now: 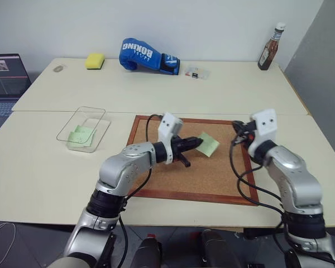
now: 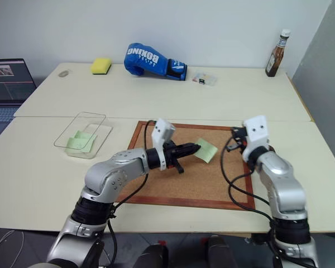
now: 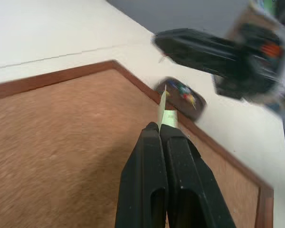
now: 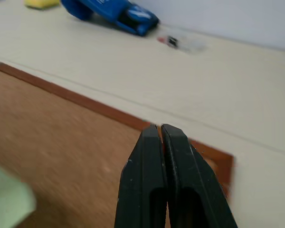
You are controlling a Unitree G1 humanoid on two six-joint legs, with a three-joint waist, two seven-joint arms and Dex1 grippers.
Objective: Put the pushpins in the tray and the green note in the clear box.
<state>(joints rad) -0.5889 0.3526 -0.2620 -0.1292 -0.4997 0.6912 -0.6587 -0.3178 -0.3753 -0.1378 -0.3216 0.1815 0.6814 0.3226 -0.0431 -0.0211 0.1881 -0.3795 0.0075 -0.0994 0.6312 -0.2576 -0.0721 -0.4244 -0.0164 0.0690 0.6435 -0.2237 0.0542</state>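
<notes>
- Far edge of the bench (image 1: pixel 223 89): yellow sponge (image 1: pixel 94 61), blue boxing glove (image 1: pixel 148 56), small clear case of parts (image 1: pixel 196 72), brown sauce bottle (image 1: pixel 271 47) at the right corner. A laptop (image 1: pixel 5 78) stood off the bench's left side.
- Cork board (image 1: pixel 212 178): lay before me, under both arms.
- Clear box (image 1: pixel 85 128): left of the board, a pale green paper already inside.
- Green note (image 1: pixel 209 143): pinched by one edge in my left end effector (image 1: pixel 199 143), held above the board.
- Tray (image 3: pixel 181 96): just beyond the board's frame, coloured pushpins (image 3: pixel 184 89) in it.
- Left arm: reached across, pointing right, roughly level.
- Right end effector (image 4: pixel 160 130): closed, empty, over the board's right edge.
</notes>
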